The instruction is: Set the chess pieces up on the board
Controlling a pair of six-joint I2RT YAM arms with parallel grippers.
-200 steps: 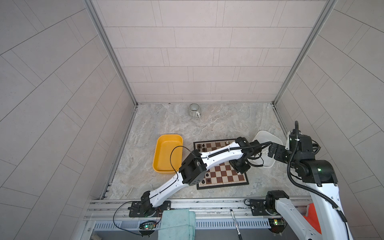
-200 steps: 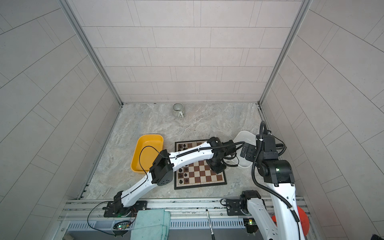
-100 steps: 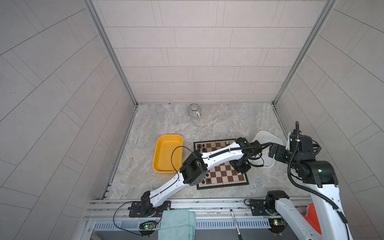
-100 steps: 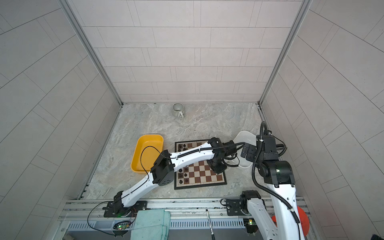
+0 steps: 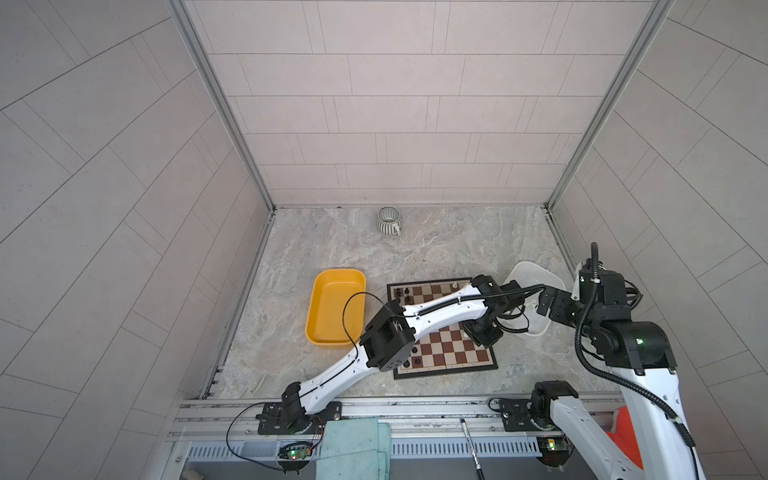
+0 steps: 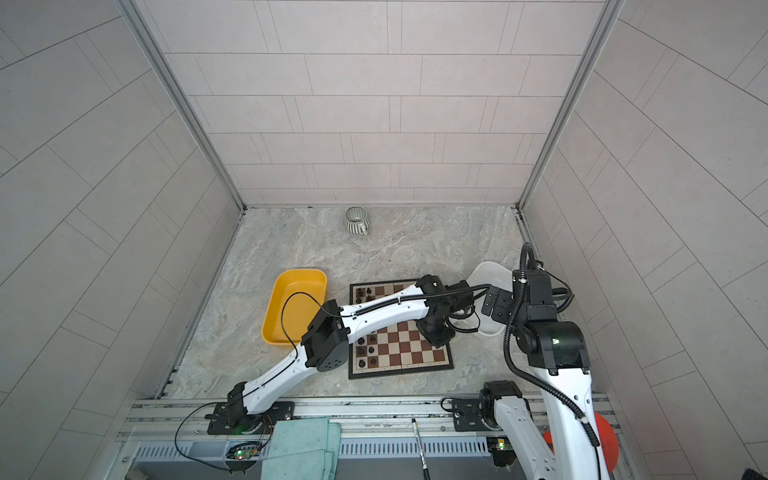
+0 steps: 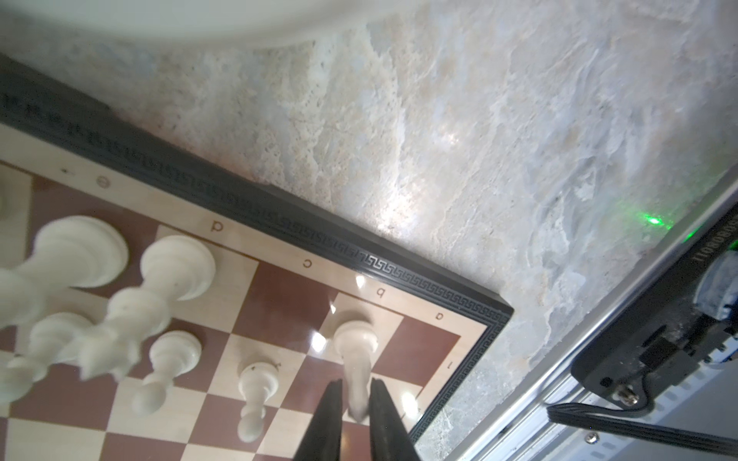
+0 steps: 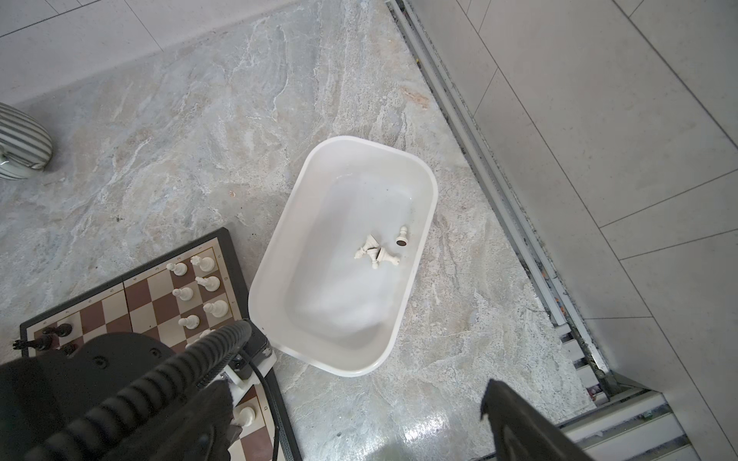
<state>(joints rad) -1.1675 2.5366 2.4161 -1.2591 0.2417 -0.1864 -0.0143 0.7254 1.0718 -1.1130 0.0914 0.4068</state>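
The left gripper (image 7: 356,387) flanks the upright white chessman (image 7: 355,339) on the back-row square beside the corner of the board (image 7: 279,295), contact impossible to tell, so it should part and lift straight up, sparing the neighbouring pawn (image 7: 257,379), while the right gripper (image 8: 355,393) hangs spread near the white tray (image 8: 279,239).

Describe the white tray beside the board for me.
The white tray is a glossy, plastic-looking rounded rectangle with raised walls, sitting flat on the marble table close beside the board. It is mostly bare; a few white chess pieces lie toppled in a cluster inside. Whether it touches the board is unclear.
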